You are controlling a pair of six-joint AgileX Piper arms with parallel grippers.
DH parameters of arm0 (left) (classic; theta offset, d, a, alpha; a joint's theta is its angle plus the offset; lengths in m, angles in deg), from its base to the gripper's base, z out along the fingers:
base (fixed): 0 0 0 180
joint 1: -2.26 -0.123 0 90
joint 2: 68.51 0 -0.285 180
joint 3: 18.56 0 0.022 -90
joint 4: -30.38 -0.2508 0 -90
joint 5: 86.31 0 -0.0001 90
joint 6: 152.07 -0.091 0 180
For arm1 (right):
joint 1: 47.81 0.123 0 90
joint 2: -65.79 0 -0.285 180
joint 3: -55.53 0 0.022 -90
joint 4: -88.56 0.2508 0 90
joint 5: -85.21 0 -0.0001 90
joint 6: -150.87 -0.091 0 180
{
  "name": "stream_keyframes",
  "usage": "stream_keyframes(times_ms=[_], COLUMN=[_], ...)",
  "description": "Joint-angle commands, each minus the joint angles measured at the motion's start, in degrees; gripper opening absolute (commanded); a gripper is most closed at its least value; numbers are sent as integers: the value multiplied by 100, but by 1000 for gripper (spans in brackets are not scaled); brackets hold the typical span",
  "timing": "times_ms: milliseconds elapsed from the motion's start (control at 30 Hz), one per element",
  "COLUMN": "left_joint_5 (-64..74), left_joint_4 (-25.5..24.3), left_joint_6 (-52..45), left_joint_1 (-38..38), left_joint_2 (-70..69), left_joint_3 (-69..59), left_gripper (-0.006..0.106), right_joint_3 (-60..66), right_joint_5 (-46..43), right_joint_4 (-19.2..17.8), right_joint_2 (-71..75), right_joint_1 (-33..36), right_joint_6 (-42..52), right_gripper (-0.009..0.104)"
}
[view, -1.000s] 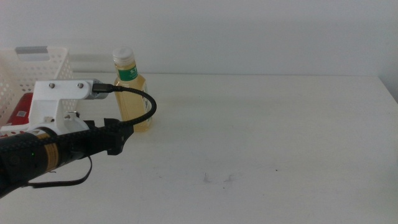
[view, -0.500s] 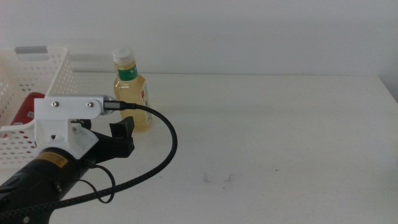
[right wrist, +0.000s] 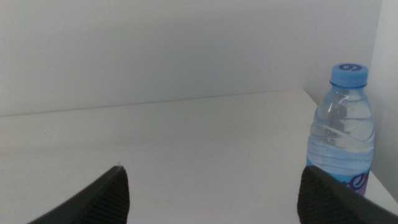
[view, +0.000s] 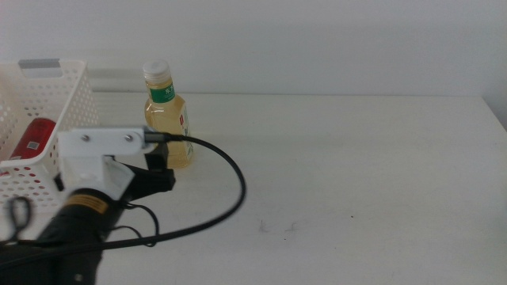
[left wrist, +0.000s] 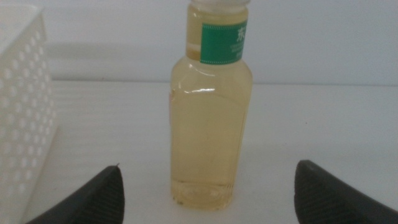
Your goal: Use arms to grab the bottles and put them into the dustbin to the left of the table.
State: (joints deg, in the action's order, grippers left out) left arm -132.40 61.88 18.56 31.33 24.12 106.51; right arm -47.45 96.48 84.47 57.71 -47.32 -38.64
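Note:
The yellow-liquid bottle [view: 167,119] with white cap and green neck label stands upright on the table [view: 333,166], just right of the dustbin [view: 55,99]. My left gripper [view: 161,171] comes in from the lower left and is still moving, just short of it. In the left wrist view the bottle [left wrist: 211,124] stands centred ahead of the open left gripper [left wrist: 209,167], untouched. A red can [view: 32,139] lies inside the dustbin. My right gripper [right wrist: 211,169] is open and holds nothing; a clear water bottle [right wrist: 346,134] with blue cap stands off to its side. The right arm is outside the middle view.
The dustbin's perforated white wall [left wrist: 22,112] stands close beside the yellow bottle. A black cable [view: 226,198] loops from the left wrist out over the table. Small dark scuff marks [view: 277,228] dot the tabletop near the front.
The left arm has swung away from the dustbin, to the right and toward the yellow bottle. Its jaws now point straight at the bottle. The bottle has not moved.

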Motion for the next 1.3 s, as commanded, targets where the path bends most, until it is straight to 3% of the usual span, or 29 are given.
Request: stream_keyframes(times_ms=[0, 300, 467, 1267], left_joint_5=[-845, -1285, -1008, -959], left_joint_4=[-442, -2079, -2707, -2614], left_joint_6=[549, 1501, 1737, 1523], left_joint_1=[-62, -903, -1232, -1323], left_joint_2=[565, 1891, 2208, 3818], left_joint_3=[-22, 570, 1032, 2847], left_gripper=[94, 94, 94, 93], right_joint_3=[20, 20, 20, 20], right_joint_5=[-54, -54, -54, -54], right_joint_4=[-25, -25, -25, -25], right_joint_2=[30, 30, 30, 30], right_joint_1=[-40, -40, -40, -40], right_joint_6=[32, 32, 32, 32], right_gripper=[79, 79, 79, 79])
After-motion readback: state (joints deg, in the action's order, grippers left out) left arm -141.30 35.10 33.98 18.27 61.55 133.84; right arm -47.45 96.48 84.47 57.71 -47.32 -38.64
